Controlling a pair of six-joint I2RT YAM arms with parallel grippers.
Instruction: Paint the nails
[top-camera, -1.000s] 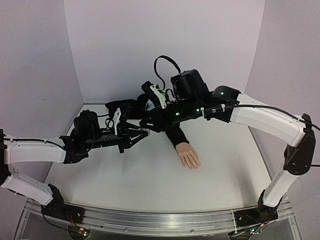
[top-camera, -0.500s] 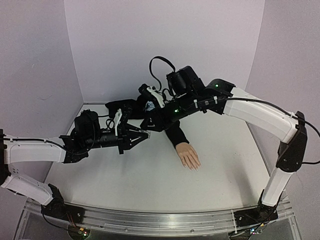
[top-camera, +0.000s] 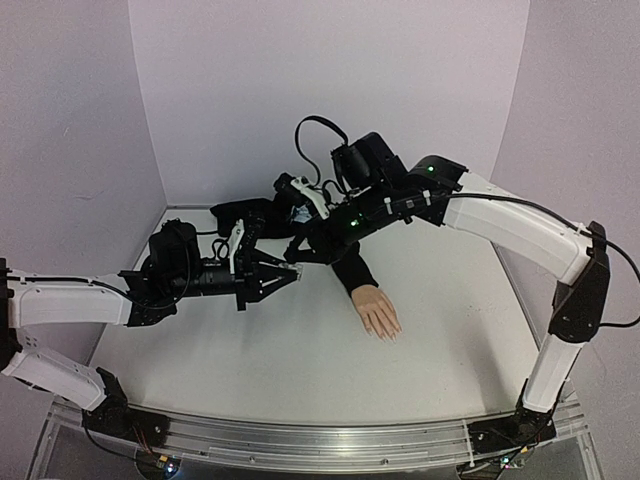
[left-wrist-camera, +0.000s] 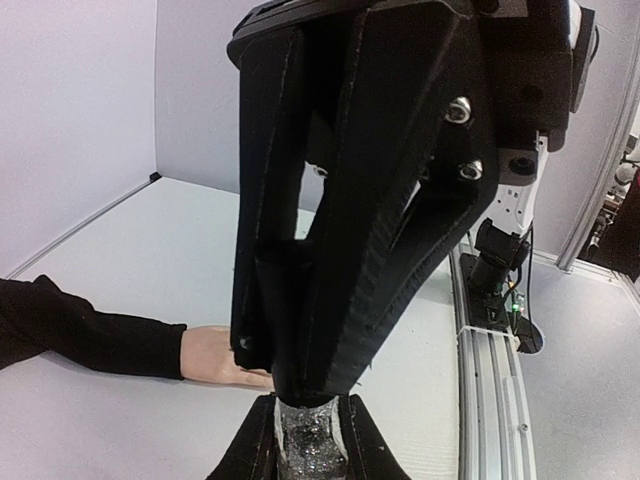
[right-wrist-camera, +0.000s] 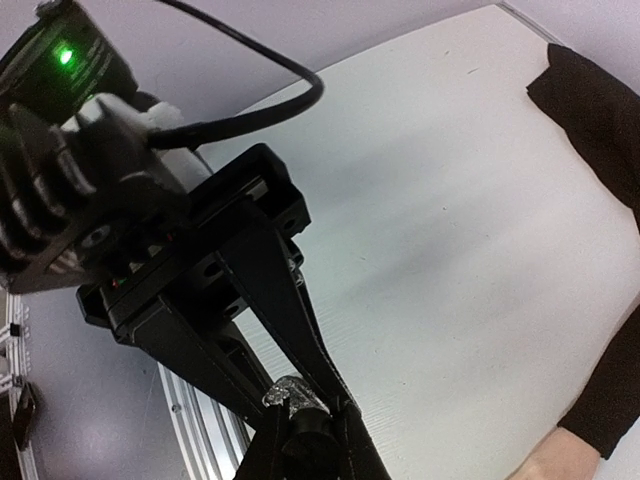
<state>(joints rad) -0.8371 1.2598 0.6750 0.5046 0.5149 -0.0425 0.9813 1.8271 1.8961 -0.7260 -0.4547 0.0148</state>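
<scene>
The skin-coloured mannequin hand (top-camera: 378, 312) lies palm down on the table, its black sleeve (top-camera: 350, 270) running back under the arms. Its nails (top-camera: 388, 334) are tiny pale tips pointing toward me. My left gripper (top-camera: 292, 268) is shut on a small glittery bottle (left-wrist-camera: 305, 440) and holds it above the table, left of the hand. My right gripper (top-camera: 303, 254) comes from the right and is shut on the bottle's black cap (right-wrist-camera: 312, 437). In the left wrist view the right gripper's fingers (left-wrist-camera: 340, 200) hide the mannequin's fingers; only the back of the hand (left-wrist-camera: 210, 355) shows.
Black cloth (top-camera: 245, 212) lies at the back of the table behind the grippers. Purple walls close the left, back and right sides. A metal rail (top-camera: 330, 440) runs along the near edge. The sleeve also shows in the right wrist view (right-wrist-camera: 600, 120).
</scene>
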